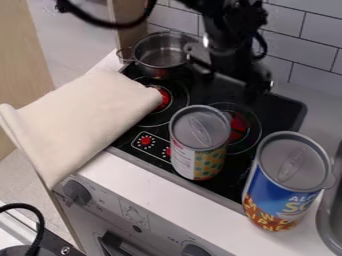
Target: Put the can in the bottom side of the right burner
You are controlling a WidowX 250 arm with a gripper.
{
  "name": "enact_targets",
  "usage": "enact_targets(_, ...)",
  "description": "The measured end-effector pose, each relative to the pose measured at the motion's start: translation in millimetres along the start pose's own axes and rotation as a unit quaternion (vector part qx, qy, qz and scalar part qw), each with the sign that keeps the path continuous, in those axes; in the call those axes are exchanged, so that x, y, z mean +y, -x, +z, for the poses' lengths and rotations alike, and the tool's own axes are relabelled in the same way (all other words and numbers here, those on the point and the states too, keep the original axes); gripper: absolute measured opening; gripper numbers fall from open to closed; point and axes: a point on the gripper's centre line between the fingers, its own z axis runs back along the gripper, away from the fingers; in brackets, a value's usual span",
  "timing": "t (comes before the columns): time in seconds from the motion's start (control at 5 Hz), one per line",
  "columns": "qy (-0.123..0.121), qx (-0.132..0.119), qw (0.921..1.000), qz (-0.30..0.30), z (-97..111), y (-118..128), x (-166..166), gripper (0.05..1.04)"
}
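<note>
The patterned can (200, 142) is stood upright on the front of the cooktop (287, 111), just beside the right burner (242, 129) — its label is printed in white, yellow and green. Bold lettering is borne by the blue-labelled can (280, 175) to its right. The pincer (230, 80) is hung down over the cooktop's back right — whether clenched or released cannot be told.
</note>
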Motion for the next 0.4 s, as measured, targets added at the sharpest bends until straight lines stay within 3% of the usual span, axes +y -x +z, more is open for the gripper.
enact_targets(0.4,-0.069,0.02,0.997,0.028,-7.9,-12.1,33.6,1.001)
